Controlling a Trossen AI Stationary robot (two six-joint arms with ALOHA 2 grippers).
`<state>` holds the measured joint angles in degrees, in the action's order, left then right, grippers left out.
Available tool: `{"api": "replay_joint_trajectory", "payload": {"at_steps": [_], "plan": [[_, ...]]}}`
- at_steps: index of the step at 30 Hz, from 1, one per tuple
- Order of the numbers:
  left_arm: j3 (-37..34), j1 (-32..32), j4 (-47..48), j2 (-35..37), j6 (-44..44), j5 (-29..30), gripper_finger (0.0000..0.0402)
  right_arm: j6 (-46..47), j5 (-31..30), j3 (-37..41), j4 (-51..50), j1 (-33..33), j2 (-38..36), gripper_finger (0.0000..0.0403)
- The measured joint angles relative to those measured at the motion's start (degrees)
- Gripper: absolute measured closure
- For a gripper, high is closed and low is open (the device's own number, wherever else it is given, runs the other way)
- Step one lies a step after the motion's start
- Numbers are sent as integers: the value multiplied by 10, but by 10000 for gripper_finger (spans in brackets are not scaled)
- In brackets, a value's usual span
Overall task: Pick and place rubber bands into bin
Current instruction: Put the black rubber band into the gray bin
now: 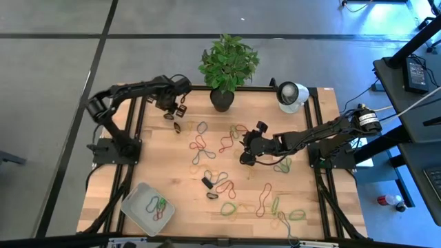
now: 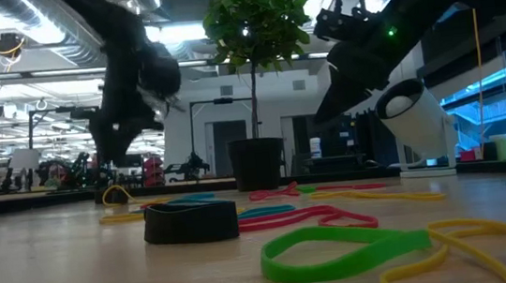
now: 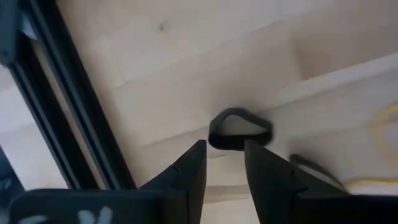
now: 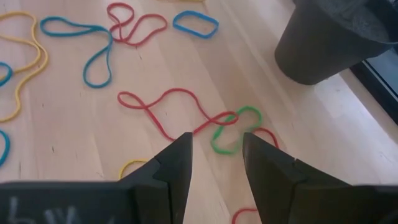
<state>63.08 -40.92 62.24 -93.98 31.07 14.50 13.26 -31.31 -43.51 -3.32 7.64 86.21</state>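
left claw part open, empty, just above a dark rubber band; right claw open, empty.

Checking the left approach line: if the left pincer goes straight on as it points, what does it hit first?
Most likely the dark band: the left wrist view shows it dead ahead of the open left pincer, lying on the table, nothing between. How far off it is stays unclear.

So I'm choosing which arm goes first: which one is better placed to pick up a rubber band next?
Probably the left: its pincer hangs open right over a dark rubber band. The right pincer is open too, but its green band is tangled with a red one.
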Motion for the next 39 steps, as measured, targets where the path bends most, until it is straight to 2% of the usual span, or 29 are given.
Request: {"api": "replay_joint_trajectory", "payload": {"at_steps": [8, 17, 21, 27, 33, 39], "plan": [[0, -8, -16, -84, -24, -21, 318, 2, 0, 0, -15, 1, 0, 258], [0, -8, -33, -135, -47, -19, 320, 2, 0, 0, -15, 1, 0, 258], [1, -8, -38, -139, -49, -23, 332, 2, 0, 0, -15, 1, 0, 258], [1, -8, -40, -140, -52, -28, 394, 2, 0, 0, -14, 1, 0, 258], [1, -2, -38, -138, -53, -26, 400, 2, 0, 0, -14, 1, 0, 258], [1, 1, -38, -137, -56, -57, 397, 2, 0, 0, -12, 1, 0, 258]]}}
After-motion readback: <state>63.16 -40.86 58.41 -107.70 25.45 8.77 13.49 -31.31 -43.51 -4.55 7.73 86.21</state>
